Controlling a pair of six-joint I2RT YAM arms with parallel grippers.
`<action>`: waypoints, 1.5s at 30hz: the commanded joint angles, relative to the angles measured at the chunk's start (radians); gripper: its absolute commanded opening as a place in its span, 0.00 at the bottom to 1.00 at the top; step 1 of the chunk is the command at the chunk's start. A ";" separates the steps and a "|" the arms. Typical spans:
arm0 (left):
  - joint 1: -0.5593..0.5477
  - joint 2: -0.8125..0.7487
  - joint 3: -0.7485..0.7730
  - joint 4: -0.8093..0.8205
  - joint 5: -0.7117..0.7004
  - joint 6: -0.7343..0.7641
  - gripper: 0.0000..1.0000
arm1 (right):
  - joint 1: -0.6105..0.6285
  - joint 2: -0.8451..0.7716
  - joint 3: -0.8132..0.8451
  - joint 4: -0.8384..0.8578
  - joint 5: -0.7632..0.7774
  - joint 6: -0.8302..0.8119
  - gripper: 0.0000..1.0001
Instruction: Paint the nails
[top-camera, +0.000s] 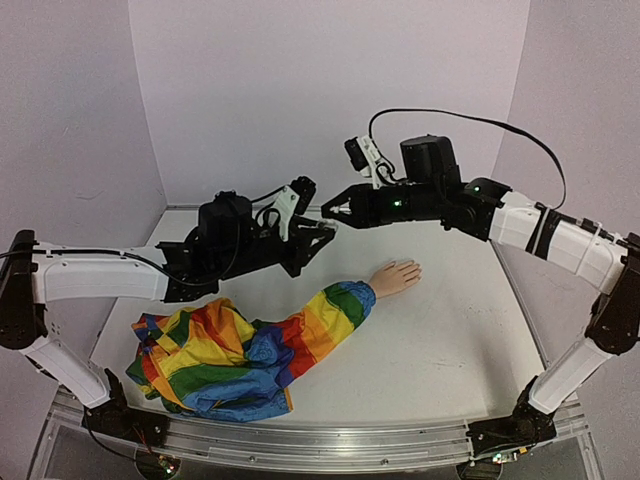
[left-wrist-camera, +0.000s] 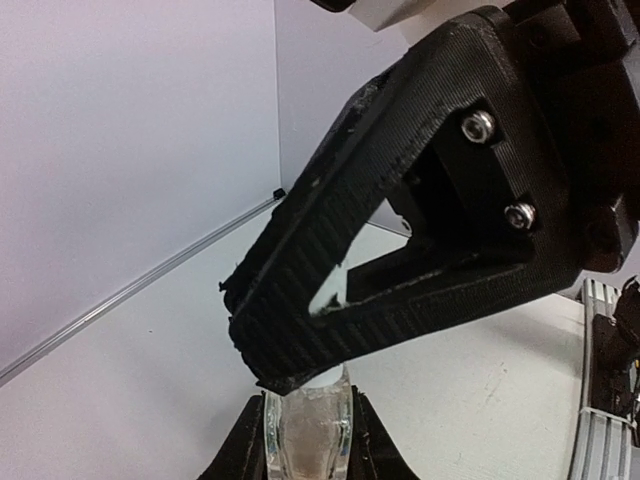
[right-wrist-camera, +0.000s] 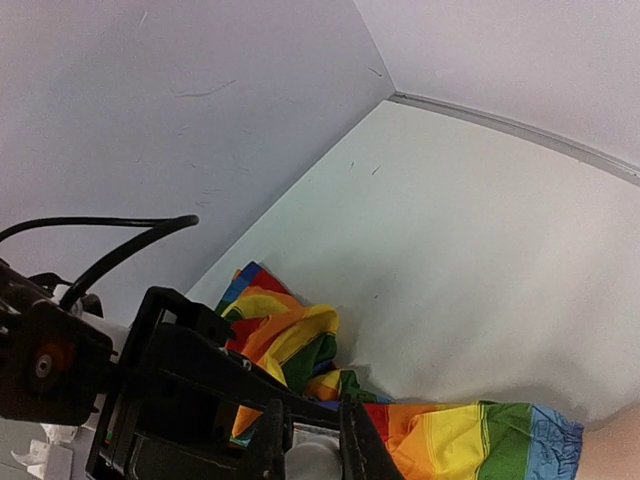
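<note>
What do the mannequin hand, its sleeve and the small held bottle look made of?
Hand: pale peach, smooth and matte, probably plastic or rubber. Sleeve: soft rainbow-striped cloth that bunches and creases. Bottle: clear and glossy, glass or hard plastic; the look leaves that open.

Arms: two, the left arm (top-camera: 100, 278) and the right arm (top-camera: 560, 240).
Tools: two, the left tool (top-camera: 322, 235) and the right tool (top-camera: 330, 211), each with two fingers.
Bottles: one clear bottle (left-wrist-camera: 310, 435).
Hands: one mannequin hand (top-camera: 397, 276), pale peach.
Nails: too small to count in any view.
Sleeves: one rainbow-striped sleeve (top-camera: 325, 318), part of a single bundled garment.
Counters: one white counter (top-camera: 450, 350).
Cables: one black cable (top-camera: 470, 120) arching over the right arm; those by the left arm are too tangled to count.
Walls: three, all pale.
</note>
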 joint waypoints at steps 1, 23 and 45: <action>0.023 -0.029 0.066 0.033 0.277 -0.057 0.00 | -0.010 -0.055 -0.027 0.061 -0.314 -0.159 0.00; 0.018 -0.042 0.064 -0.032 0.034 0.071 0.00 | -0.050 -0.155 -0.087 -0.009 -0.021 -0.015 0.72; 0.046 -0.017 0.101 -0.029 0.403 -0.062 0.00 | -0.011 -0.069 -0.054 0.049 -0.446 -0.224 0.00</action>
